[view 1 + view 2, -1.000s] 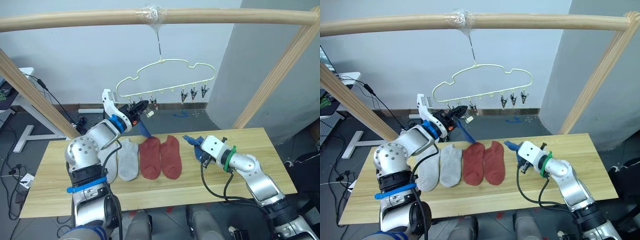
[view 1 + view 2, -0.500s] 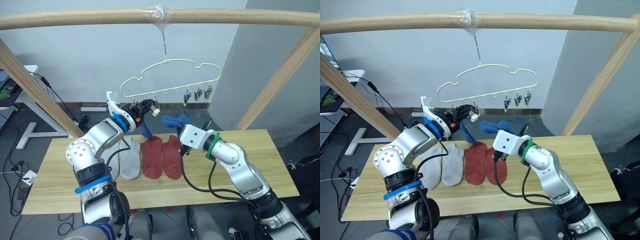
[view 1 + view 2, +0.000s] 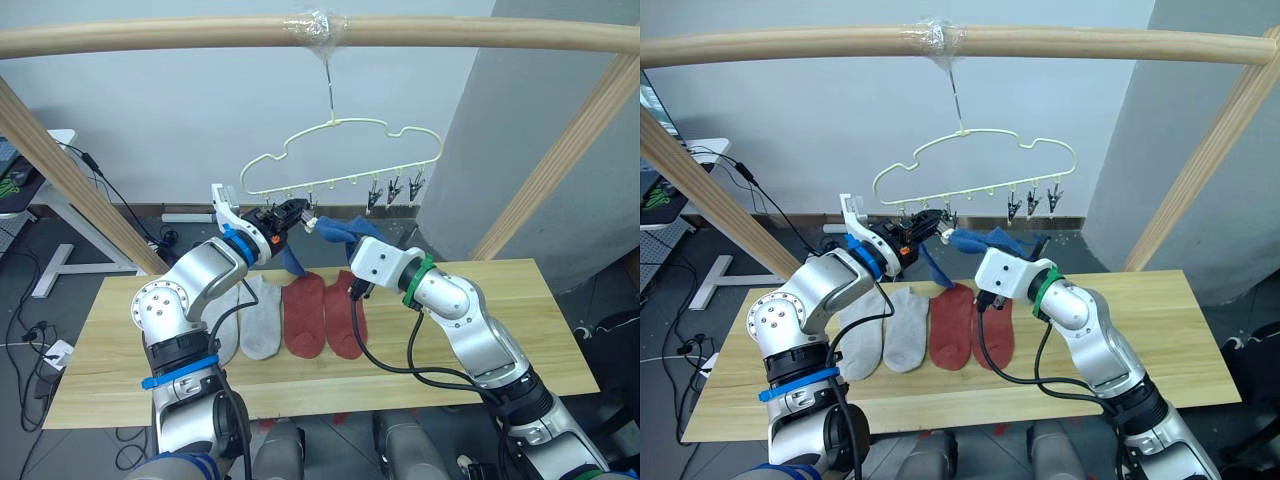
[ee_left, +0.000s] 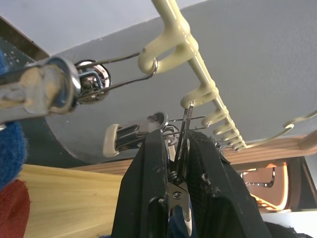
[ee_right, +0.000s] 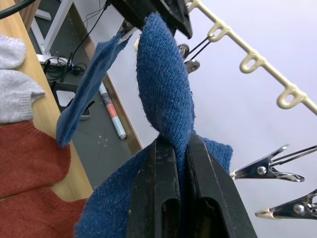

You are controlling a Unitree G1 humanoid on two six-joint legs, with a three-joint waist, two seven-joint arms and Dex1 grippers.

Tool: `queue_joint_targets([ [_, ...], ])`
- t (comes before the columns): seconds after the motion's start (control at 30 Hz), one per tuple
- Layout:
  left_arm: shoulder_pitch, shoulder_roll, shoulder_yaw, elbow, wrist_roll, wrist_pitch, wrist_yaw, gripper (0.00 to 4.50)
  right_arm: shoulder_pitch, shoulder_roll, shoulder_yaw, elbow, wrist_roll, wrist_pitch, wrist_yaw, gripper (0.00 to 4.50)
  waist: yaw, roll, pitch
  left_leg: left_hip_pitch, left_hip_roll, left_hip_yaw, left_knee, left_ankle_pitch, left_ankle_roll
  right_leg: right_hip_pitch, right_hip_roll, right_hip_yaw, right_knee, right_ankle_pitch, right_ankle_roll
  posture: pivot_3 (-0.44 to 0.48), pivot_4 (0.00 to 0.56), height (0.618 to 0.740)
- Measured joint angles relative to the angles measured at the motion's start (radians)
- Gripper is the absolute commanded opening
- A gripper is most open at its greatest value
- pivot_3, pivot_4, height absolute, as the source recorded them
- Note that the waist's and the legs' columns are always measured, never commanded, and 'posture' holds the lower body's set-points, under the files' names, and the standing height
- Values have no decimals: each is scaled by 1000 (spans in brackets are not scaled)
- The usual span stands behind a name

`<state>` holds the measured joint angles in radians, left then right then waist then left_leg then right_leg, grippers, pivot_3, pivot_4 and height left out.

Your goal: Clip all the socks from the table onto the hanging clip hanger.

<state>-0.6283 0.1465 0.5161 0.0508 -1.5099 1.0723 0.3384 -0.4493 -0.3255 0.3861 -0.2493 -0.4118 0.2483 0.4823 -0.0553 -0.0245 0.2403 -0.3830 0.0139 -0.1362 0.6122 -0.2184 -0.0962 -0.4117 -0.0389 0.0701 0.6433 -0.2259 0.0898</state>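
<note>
The pale-yellow clip hanger hangs from the wooden bar. My left gripper is shut on one of its metal clips near the left end. A blue sock dangles just below that gripper. My right gripper is shut on a second blue sock and holds it up with its tip right beside the left fingers. On the table lie two light grey socks and two rust red socks side by side.
A thick wooden bar spans overhead, with slanted wooden posts at both sides. Three free clips hang at the hanger's right end. Cables and a white desk leg lie on the floor behind the table.
My right arm has lifted the second blue sock off the table, up and leftward to the hanger beside the left gripper. The left gripper has stayed on its clip.
</note>
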Motion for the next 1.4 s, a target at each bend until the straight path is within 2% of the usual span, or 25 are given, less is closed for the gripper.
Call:
queue_joint_targets([
  [0.37,10,25,-49,2,-41,-46,2,232,21,6,0,17,0,0,-1,43,1,0,0,-1,0,0,-1,0,0,-1,0,0,0,0,-1,-13,208,740],
  [0.9,35,67,-90,-4,-67,-83,-17,232,-47,62,22,60,-10,0,-4,43,3,0,0,-4,0,0,-2,0,0,-4,0,0,0,-1,-1,2,201,740],
  [1.33,73,98,-107,-43,-139,-113,0,4385,-42,58,29,62,-9,-9,-3,0,11,0,0,-11,0,-1,-2,2,-4,-10,0,0,0,0,-1,21,180,740],
  [1.4,87,118,-108,-56,-176,-117,9,4450,-44,74,30,75,-4,-12,-4,0,11,-1,0,-10,0,-1,-2,2,-4,-10,0,0,0,0,-1,21,180,740],
])
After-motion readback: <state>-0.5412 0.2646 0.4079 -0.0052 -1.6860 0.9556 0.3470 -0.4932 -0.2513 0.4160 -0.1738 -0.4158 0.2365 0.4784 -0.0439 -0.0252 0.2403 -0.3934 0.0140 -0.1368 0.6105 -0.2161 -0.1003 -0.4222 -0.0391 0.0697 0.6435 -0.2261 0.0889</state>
